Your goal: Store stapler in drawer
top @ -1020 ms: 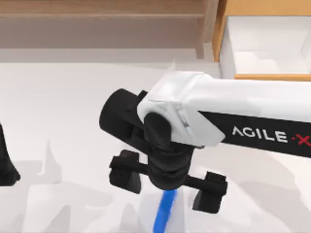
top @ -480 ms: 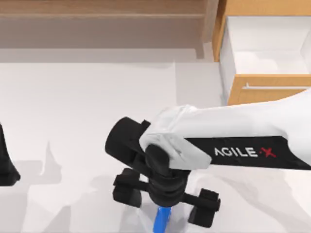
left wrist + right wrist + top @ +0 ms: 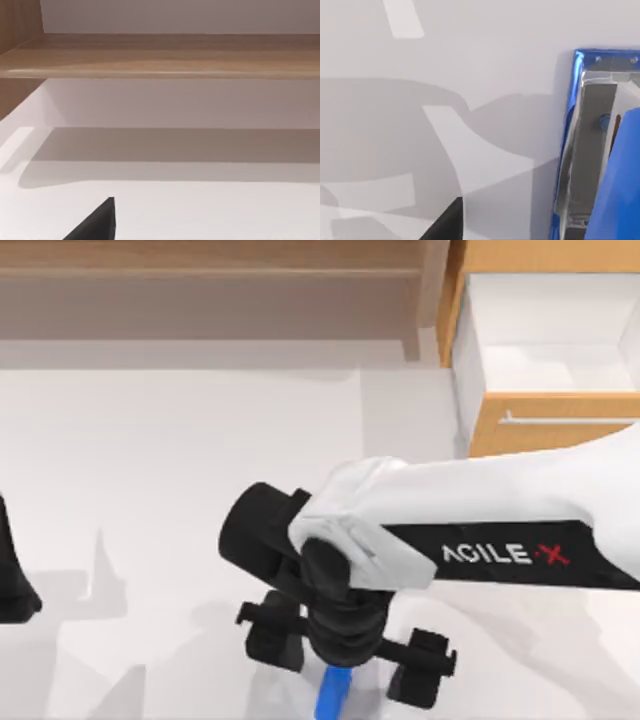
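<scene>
Stapler (image 3: 333,692) under right end effector (image 3: 345,665) — drawer (image 3: 545,350) open, well apart.

White right arm (image 3: 500,490) with black band lettered AGILE·X — black wrist and fingers (image 3: 275,635).

My right arm's end effector (image 3: 345,655) points down with fingers spread; my left arm sits parked at the left edge.
</scene>
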